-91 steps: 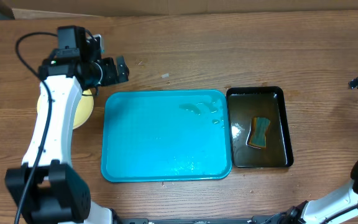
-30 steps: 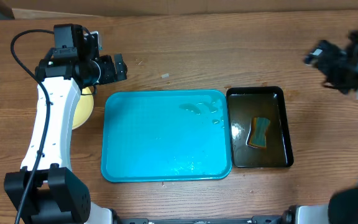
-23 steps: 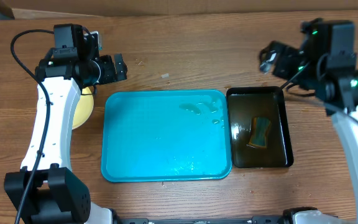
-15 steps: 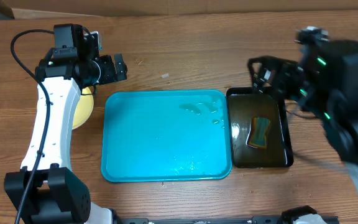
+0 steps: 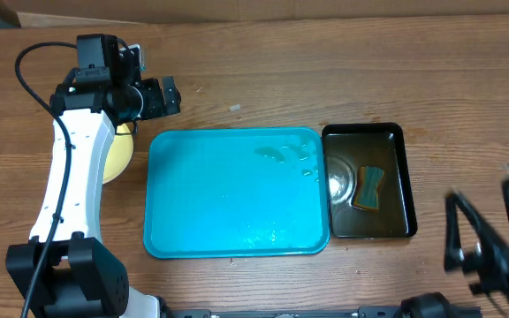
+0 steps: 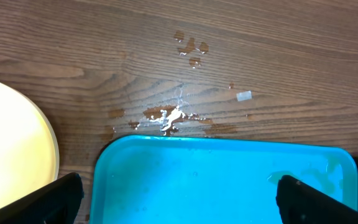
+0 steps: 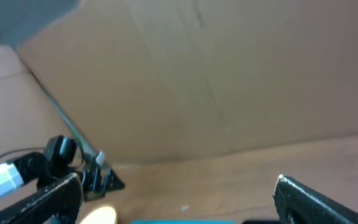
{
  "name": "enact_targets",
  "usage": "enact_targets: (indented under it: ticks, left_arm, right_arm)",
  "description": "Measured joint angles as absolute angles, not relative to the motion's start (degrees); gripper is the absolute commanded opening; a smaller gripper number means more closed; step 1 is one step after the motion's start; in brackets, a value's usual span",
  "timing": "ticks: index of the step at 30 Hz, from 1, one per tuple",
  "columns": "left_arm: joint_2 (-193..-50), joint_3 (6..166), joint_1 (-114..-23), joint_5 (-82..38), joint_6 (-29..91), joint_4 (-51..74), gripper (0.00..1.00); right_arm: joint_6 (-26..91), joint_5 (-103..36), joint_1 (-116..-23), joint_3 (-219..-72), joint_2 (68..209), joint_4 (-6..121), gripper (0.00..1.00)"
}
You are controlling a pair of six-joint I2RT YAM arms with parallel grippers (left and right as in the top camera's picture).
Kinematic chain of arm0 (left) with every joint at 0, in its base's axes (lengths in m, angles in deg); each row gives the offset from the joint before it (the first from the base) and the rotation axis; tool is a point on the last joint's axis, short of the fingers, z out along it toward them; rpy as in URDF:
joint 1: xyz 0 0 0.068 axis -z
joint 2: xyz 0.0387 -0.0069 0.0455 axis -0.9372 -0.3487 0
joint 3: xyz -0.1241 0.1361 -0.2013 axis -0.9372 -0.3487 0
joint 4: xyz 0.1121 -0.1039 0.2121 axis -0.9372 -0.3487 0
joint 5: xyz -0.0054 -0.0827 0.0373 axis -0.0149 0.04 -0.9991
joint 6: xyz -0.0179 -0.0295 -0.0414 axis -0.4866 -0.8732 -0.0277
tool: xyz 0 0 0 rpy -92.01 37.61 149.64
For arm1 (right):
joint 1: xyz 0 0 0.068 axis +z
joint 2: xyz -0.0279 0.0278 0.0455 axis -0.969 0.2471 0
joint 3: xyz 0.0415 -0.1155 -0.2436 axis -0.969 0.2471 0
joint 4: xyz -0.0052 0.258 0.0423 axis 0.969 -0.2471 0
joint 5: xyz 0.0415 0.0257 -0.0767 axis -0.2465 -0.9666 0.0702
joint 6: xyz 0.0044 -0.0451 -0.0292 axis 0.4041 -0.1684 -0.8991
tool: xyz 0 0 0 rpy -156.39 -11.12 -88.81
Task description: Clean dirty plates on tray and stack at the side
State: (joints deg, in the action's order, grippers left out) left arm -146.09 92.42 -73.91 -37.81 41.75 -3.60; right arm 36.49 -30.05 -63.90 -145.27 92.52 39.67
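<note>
The turquoise tray [image 5: 228,203] lies mid-table with only water drops on it; it also shows in the left wrist view [image 6: 229,180]. A pale yellow plate [image 5: 118,155] sits on the table left of the tray, partly under my left arm, and shows in the left wrist view [image 6: 11,149] and the right wrist view [image 7: 98,216]. No white plates are visible. My left gripper [image 5: 161,95] is open and empty above the tray's far left corner [image 6: 179,200]. My right gripper [image 5: 487,231] is open, empty and blurred at the front right [image 7: 179,199].
A black tray of water [image 5: 365,129] holds a sponge [image 5: 369,187] right of the turquoise tray. Water spots [image 6: 166,115] and a small white scrap [image 6: 243,96] lie on the wood behind the tray. A cardboard wall [image 7: 216,74] stands at the back.
My right arm swung from the far right, past the black tray, down to the front right edge. My left arm and the plate stayed still.
</note>
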Motion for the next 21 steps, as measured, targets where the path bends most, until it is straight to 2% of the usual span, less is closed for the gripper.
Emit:
enact_targets:
  ticks: [6,8,16,21]
  left_arm:
    - [-146.1,92.4,-73.9,-37.8,41.8,-3.6,1.00]
    - [-146.1,92.4,-73.9,-37.8,41.8,-3.6,1.00]
    - [-146.1,92.4,-73.9,-37.8,41.8,-3.6,1.00]
    - [-146.1,92.4,-73.9,-37.8,41.8,-3.6,1.00]
  right_arm:
    - [36.3,-29.2,-68.8,-127.1,77.2,55.9,1.00]
    - [36.4,-29.2,-70.1,-119.8,73.6,65.1,1.00]
    - [38.4,-29.0,-71.2,-96.7,69.4,97.7,1.00]
    - [39.2,-28.8,-71.2,-87.8,68.4,109.8,1.00]
